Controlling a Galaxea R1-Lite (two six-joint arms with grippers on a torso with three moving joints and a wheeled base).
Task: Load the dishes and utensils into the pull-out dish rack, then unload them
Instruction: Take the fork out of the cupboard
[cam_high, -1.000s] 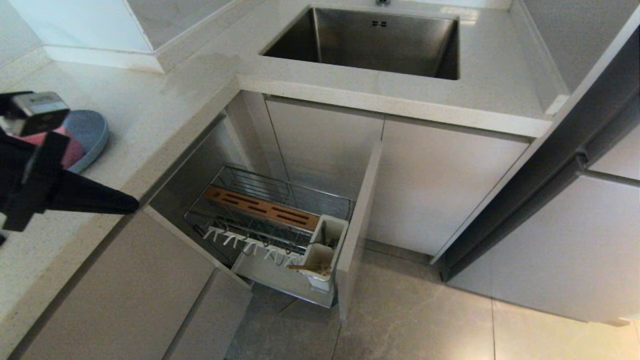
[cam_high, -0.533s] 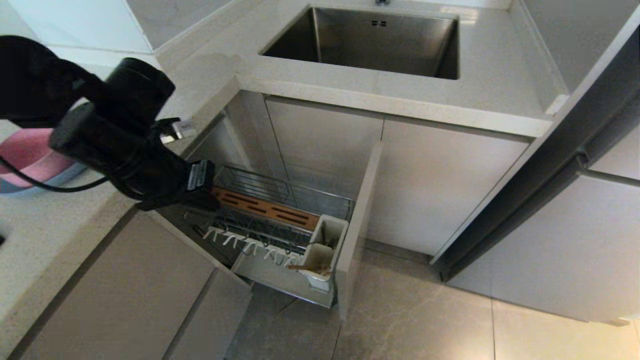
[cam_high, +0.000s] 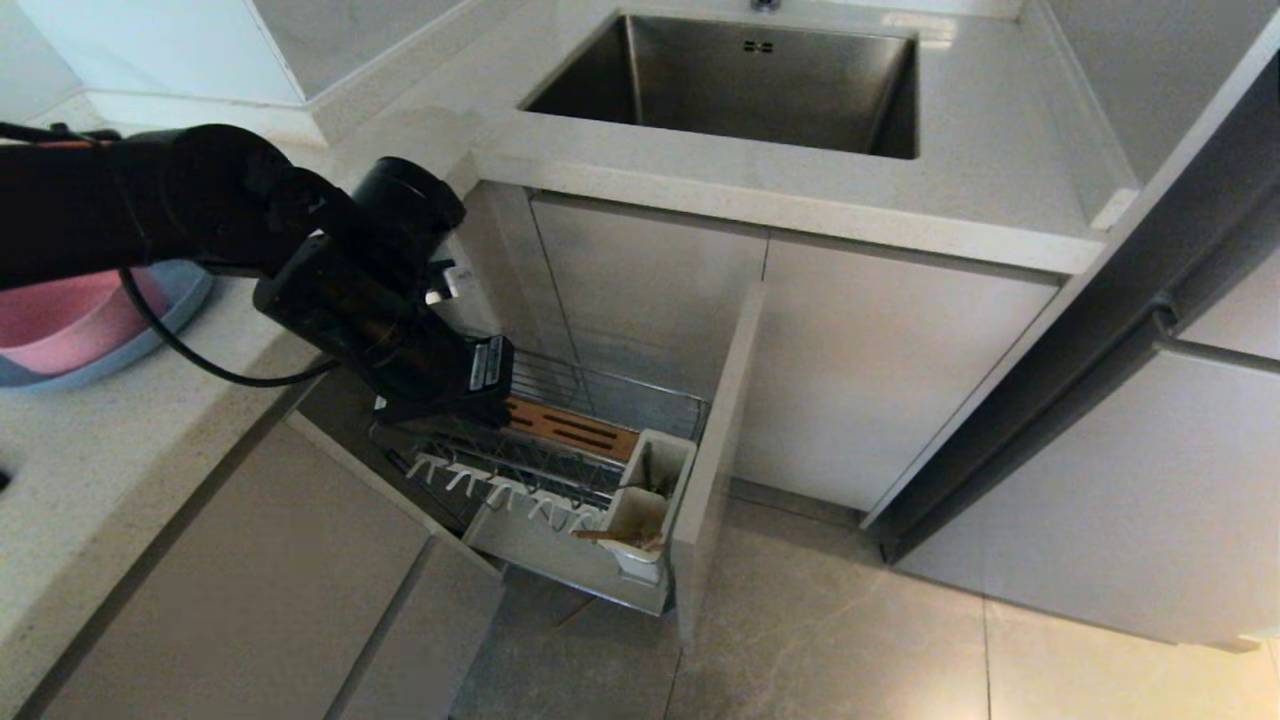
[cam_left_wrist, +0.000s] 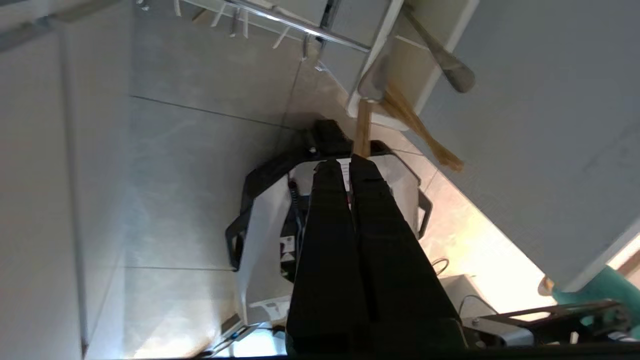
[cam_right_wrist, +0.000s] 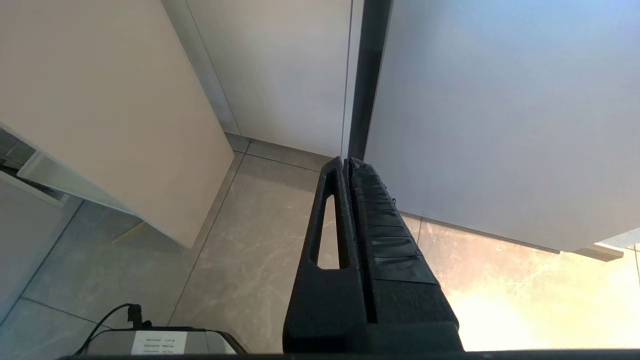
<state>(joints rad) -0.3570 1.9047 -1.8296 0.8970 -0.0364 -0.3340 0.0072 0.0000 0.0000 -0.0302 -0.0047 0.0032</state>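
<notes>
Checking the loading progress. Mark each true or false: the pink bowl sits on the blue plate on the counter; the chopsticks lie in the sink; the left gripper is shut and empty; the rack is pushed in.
1. The pink bowl sits on the blue plate on the counter: true.
2. The chopsticks lie in the sink: false, they are in the white utensil cup.
3. The left gripper is shut and empty: true.
4. The dish rack is pushed in: false, it is pulled out.
</notes>
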